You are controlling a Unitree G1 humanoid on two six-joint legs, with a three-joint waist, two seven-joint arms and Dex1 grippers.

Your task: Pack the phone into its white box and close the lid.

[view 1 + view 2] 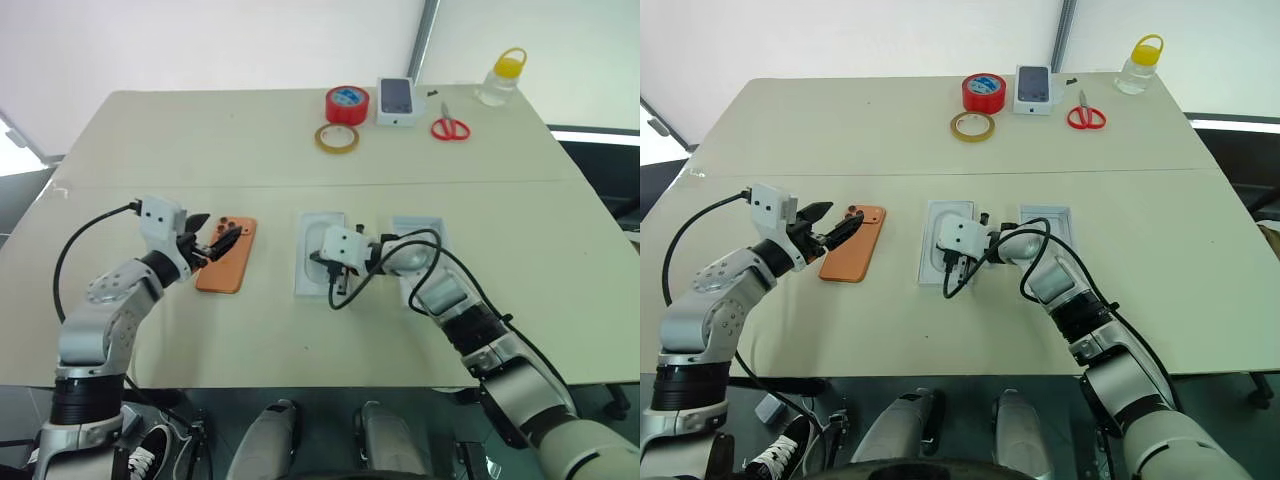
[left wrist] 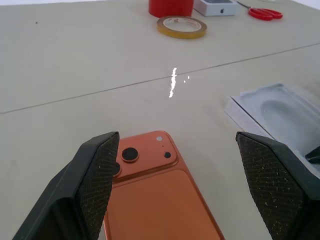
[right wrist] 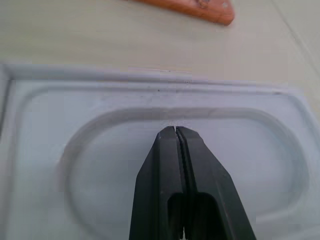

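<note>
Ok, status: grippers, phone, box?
Left gripper open over the phone. Right gripper shut, empty, above the white box. Phone unpacked; nothing in the way.

Table point(image 1: 200, 130): large, pale beige top, matte, crossed side to side by a thin seam point(image 1: 300, 185) that marks two joined panels; far corners rounded. Backdrop: plain white wall or sheeting behind the far edge, evenly lit. Pole point(image 1: 424, 38): grey, slanting up from behind the table's far edge. Floor: dark, visible past the table's right side. Light: bright, diffuse, with a strong glare at the left margin.
</note>
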